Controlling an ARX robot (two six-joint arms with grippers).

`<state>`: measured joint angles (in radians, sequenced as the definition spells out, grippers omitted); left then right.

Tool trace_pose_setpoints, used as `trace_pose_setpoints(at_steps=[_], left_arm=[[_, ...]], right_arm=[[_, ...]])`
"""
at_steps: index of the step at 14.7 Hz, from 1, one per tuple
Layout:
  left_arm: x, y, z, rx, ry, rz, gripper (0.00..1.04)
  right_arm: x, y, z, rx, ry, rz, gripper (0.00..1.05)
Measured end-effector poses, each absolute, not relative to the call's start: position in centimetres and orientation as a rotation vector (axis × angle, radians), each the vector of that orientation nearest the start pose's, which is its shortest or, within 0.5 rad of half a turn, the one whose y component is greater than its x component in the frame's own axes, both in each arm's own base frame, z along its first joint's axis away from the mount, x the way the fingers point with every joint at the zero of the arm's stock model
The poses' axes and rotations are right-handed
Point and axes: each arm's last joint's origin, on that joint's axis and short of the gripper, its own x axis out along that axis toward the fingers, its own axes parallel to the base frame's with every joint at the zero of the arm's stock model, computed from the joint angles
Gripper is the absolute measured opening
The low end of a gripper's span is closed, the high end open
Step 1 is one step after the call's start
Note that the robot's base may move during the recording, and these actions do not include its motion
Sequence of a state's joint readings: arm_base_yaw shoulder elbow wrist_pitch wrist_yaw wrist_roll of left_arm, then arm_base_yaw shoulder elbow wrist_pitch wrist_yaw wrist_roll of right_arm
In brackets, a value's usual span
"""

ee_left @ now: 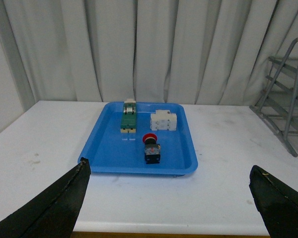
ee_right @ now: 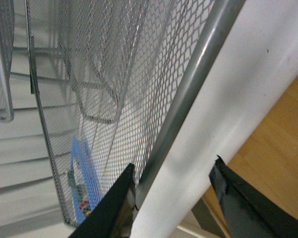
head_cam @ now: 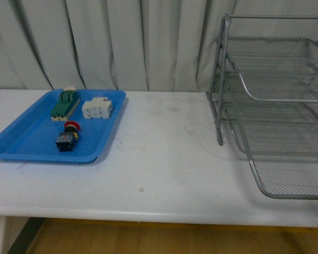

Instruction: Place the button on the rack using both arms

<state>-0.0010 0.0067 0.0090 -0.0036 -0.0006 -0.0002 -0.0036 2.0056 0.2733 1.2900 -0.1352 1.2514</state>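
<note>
The button (head_cam: 68,137) (ee_left: 151,148), red-capped with a black-and-blue body, lies in the near part of the blue tray (head_cam: 21,142) (ee_left: 109,158) at the table's left. At the right stands the silver wire-mesh rack (head_cam: 286,106) (ee_left: 285,106) (ee_right: 114,74). My left gripper (ee_left: 170,171) is open, hanging over the table's front edge short of the tray, its fingers (ee_left: 54,208) wide apart. My right gripper (ee_right: 175,171) is open beside the rack's lowest tray, with the table's front edge between its fingers. Only a bit of my right gripper shows in the front view.
A green-and-beige flat switch (head_cam: 64,103) (ee_left: 128,118) and a white blocky part (head_cam: 97,108) (ee_left: 163,121) lie at the tray's far end. Grey curtains (head_cam: 111,42) hang behind the white table (head_cam: 164,159). Wooden floor (ee_right: 273,129) shows below the table edge.
</note>
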Motion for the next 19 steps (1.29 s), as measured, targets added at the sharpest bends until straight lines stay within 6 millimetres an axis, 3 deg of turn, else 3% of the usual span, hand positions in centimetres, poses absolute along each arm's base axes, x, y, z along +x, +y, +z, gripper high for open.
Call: trace_pose_setpoints(at_steps=[2,4,5,6,8,10,12,19], left_arm=[[9.8,0.0,16.6,0.000,0.001,-0.001,0.98],[9.8,0.0,16.6,0.000,0.001,0.000,0.98],[9.8,0.0,16.6,0.000,0.001,0.000,0.98],[9.8,0.0,16.6,0.000,0.001,0.000,0.98],[9.8,0.0,16.6,0.000,0.001,0.002,0.98],[9.8,0.0,16.6,0.000,0.001,0.001,0.98],[9.8,0.0,16.6,0.000,0.001,0.000,0.98],[9.8,0.0,16.6,0.000,0.001,0.000,0.98]], right_arm=[[21.9,-0.2,6.7,1.213,0.451,-0.121,0.68],[18.3,-0.1,8.6,1.061,0.513,-0.149,0.95],[16.6,-0.1,9.9,0.928,0.496,-0.145,0.99],[16.6,0.0,12.2,0.699,0.198,-0.048,0.87],[16.1,-0.1,15.1,0.221,-0.023,0.004,0.57],[15.0,-0.1,16.0,0.060,-0.032,-0.001,0.30],[13.9,-0.1,16.7,0.020,-0.038,-0.002,0.01],[11.6,0.0,17.0,0.007,-0.016,-0.002,0.02]])
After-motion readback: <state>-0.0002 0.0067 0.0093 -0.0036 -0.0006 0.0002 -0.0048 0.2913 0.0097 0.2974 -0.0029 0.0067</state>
